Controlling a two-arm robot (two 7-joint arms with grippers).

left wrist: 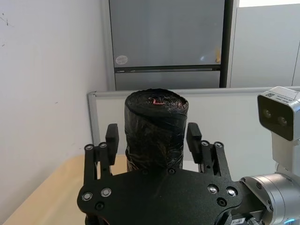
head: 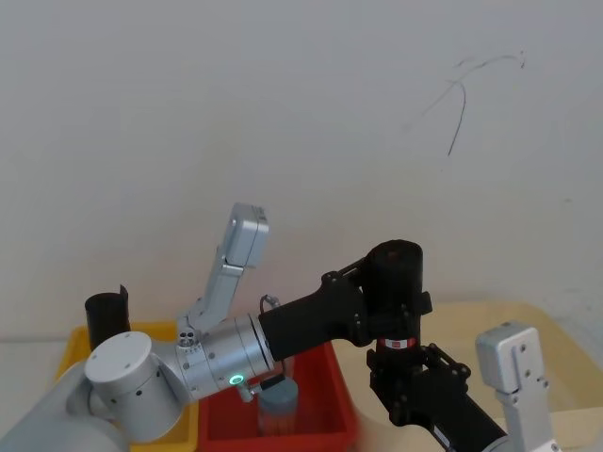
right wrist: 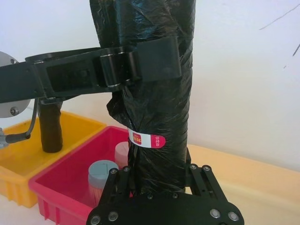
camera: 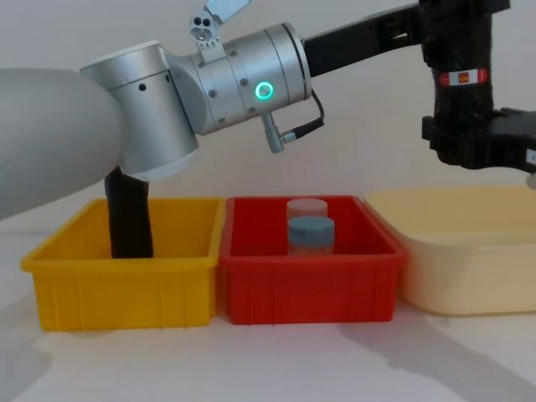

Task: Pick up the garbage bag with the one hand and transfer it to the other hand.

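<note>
I see a black roll (camera: 130, 222) in the yellow bin (camera: 126, 293), two jars (camera: 311, 234) in the red bin (camera: 310, 293), and the garbage bag (camera: 459, 50) vertical, pinched by the right gripper (right wrist: 159, 180) below, with the left gripper open around it above.

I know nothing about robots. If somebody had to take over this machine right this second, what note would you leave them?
Pincers: the left pincer is open around the upper part of the garbage bag; the right pincer is shut on its lower end, below the red-and-white label.
Bag: upright in the air, held by the right pincer alone.
Done: the pickup, and the right pincer has its hold.
Left to do: the left pincer has let go but is not yet clear. It should probably back away slowly, while the right pincer carries the roll alone.
</note>
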